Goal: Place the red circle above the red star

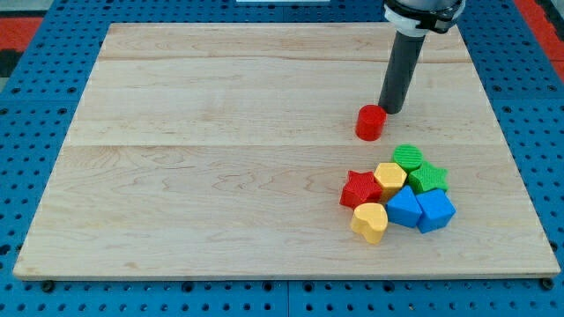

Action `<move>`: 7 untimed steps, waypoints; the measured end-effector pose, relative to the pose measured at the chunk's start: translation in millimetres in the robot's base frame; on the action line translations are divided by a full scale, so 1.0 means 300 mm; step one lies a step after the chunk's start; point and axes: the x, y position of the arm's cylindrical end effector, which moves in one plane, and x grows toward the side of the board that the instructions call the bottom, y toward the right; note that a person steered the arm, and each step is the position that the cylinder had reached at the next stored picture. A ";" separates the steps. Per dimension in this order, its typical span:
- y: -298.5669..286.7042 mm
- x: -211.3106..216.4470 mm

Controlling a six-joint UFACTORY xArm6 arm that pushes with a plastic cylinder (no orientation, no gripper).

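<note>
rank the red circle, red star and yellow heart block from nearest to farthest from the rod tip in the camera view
From my tip:
1. Red circle block, right beside the tip, at its lower left.
2. Red star block, lower down, at the left edge of the cluster.
3. Yellow heart-shaped block, farthest, at the cluster's bottom, just below the star.

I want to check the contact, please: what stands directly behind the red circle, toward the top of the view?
Behind the red circle stands the dark rod; my tip sits at its upper right edge. Whether they touch cannot be judged. The red star lies below it.
</note>
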 end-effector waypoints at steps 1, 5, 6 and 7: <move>-0.018 0.084; -0.356 0.143; -0.223 0.243; -0.198 0.246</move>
